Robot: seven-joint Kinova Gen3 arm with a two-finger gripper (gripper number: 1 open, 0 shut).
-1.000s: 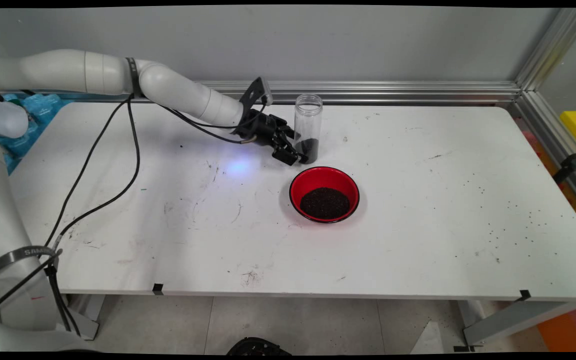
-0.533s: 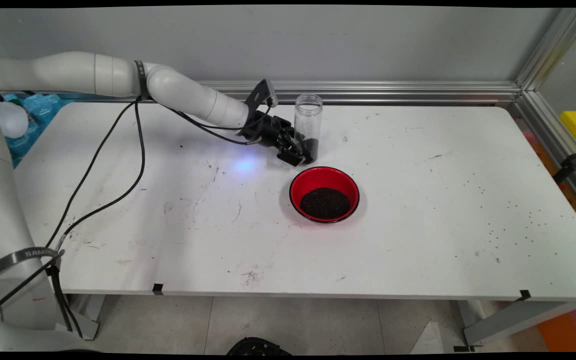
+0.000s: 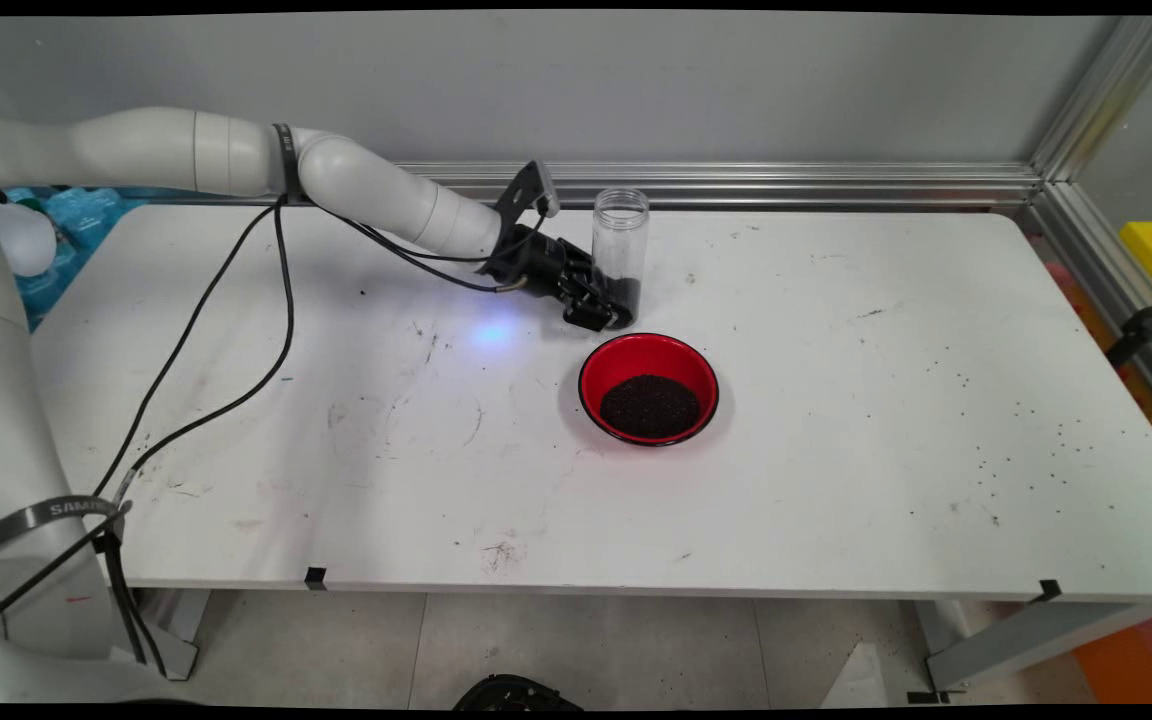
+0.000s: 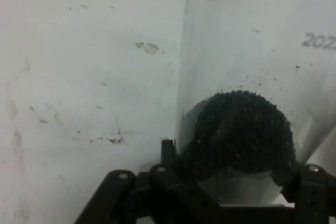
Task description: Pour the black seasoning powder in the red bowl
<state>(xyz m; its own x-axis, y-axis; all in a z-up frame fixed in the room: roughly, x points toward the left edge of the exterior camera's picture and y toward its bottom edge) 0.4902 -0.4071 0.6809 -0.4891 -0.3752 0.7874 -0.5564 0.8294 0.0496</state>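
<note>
A clear, lidless plastic jar (image 3: 619, 235) stands upright on the white table (image 3: 836, 400), its bottom holding dark granules (image 4: 236, 129). My black gripper (image 3: 608, 305) comes in low from the left and is shut on the jar's base. In the hand view the jar (image 4: 247, 51) fills the space between the fingers (image 4: 168, 148) of the gripper (image 4: 239, 163), close to the palm. Just in front of the jar sits a red bowl (image 3: 591, 370) with a heap of the same dark granules (image 3: 650, 406).
Stray dark grains (image 3: 1016, 440) are scattered over the table's right part. An aluminium rail (image 3: 786, 185) runs along the back edge, just behind the jar. Black cables (image 3: 266, 300) hang from the arm over the table's left side.
The gripper has slid right along the table until its fingers enclose the jar's base. The jar has shifted a touch to the right.
</note>
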